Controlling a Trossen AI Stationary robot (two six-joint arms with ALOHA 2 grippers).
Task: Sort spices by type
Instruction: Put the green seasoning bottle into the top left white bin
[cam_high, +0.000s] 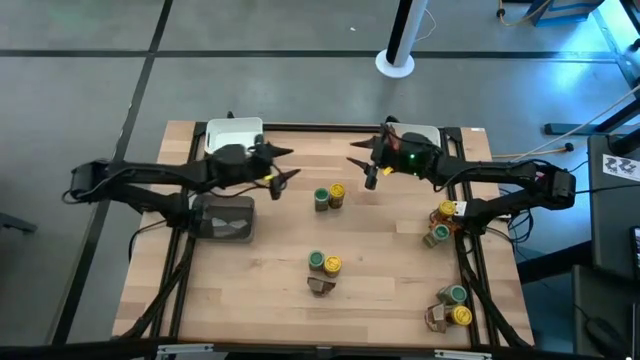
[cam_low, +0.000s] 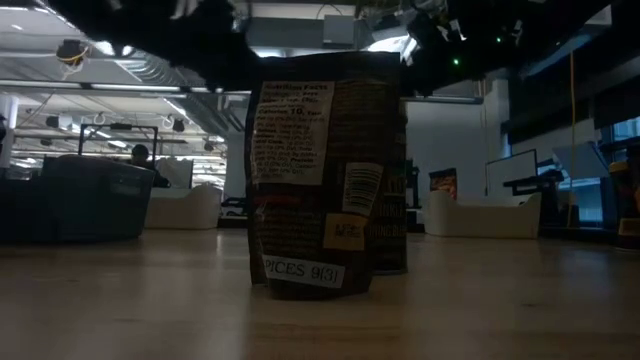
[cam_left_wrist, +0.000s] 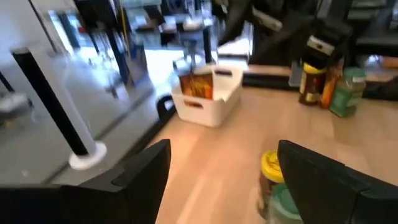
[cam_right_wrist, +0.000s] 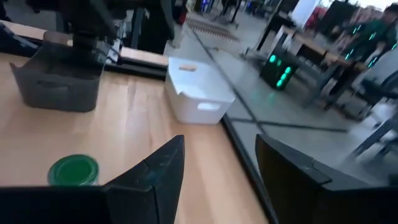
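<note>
The left gripper and right gripper hover released over the pale wooden worktop's far edge; between them stand a green-lidded round jar and a yellow-lidded jar; other jar clusters crowd the right edge.

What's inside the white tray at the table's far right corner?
In the left wrist view, the white tray holds brown-orange packets standing against its wall. Their number and anything beneath them is hidden by the tray's sides; from above, the right claw covers most of it.
</note>
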